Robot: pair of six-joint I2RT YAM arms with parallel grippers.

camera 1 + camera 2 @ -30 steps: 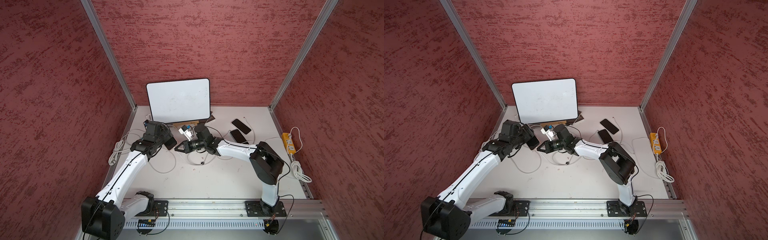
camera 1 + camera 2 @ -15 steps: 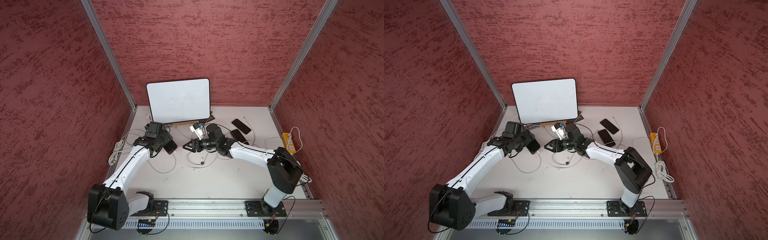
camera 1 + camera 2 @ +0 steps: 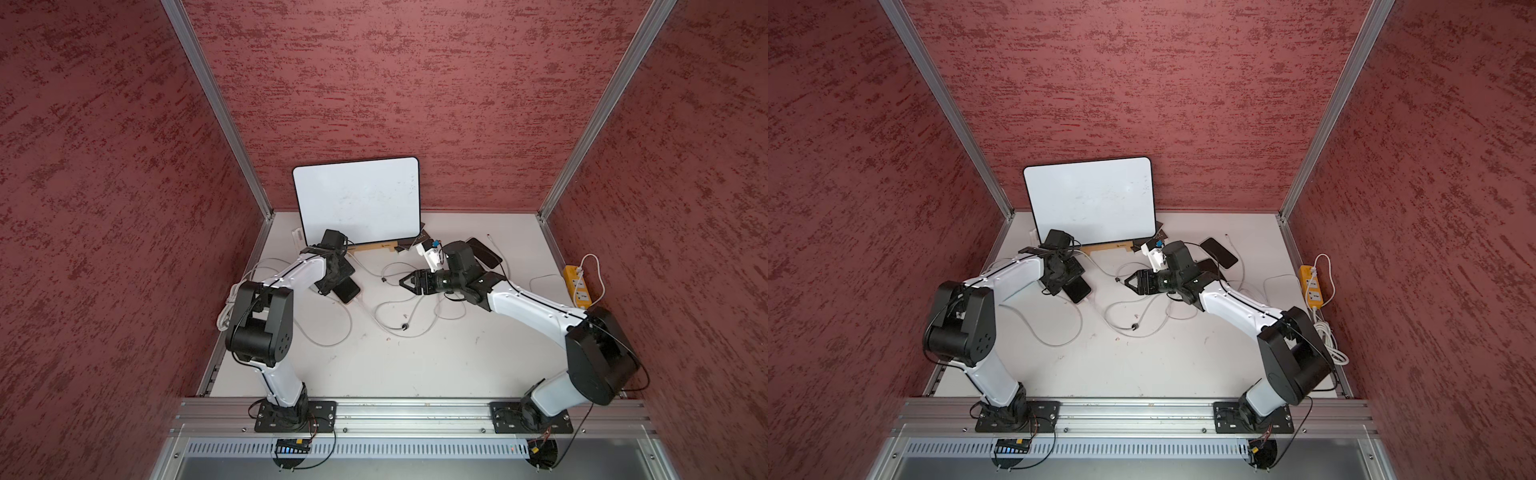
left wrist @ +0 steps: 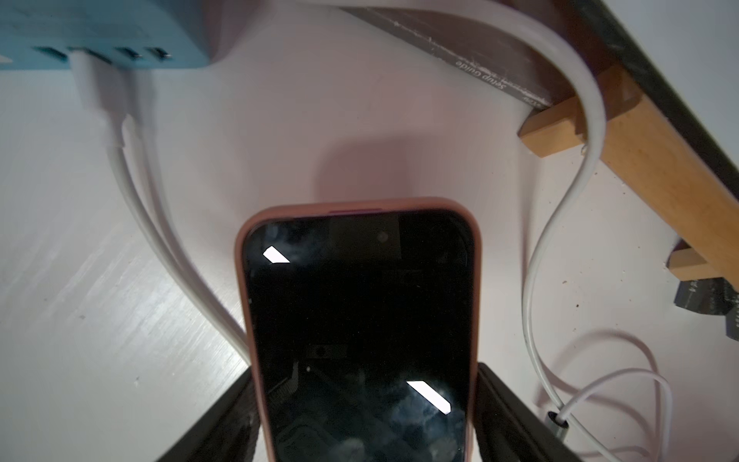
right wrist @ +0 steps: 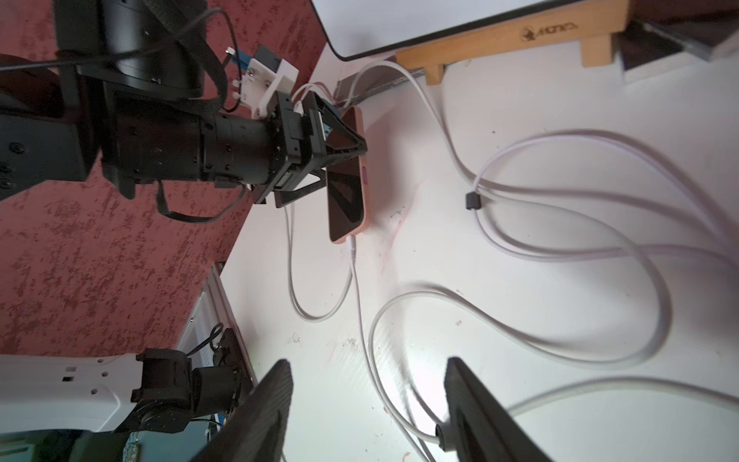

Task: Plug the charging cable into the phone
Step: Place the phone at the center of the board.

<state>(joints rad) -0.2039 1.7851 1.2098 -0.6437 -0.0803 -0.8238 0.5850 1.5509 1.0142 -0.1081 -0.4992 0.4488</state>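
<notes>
Phone (image 4: 360, 300) clamped by left tool (image 4: 366, 400); right tool (image 5: 368, 362) hovers level, spread.

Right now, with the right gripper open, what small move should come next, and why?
Probably open the left gripper and release the pink-cased phone: the white charging cable looks seated in its bottom edge, and the right gripper stands open, holding nothing.

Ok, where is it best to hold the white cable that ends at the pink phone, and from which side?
Probably on the stiff plug of the cable, right at the end of the phone. Come along the cable's line, opposite the left gripper, which clamps the phone's long edges; behind the plug the cable is thin and would bend.
</notes>
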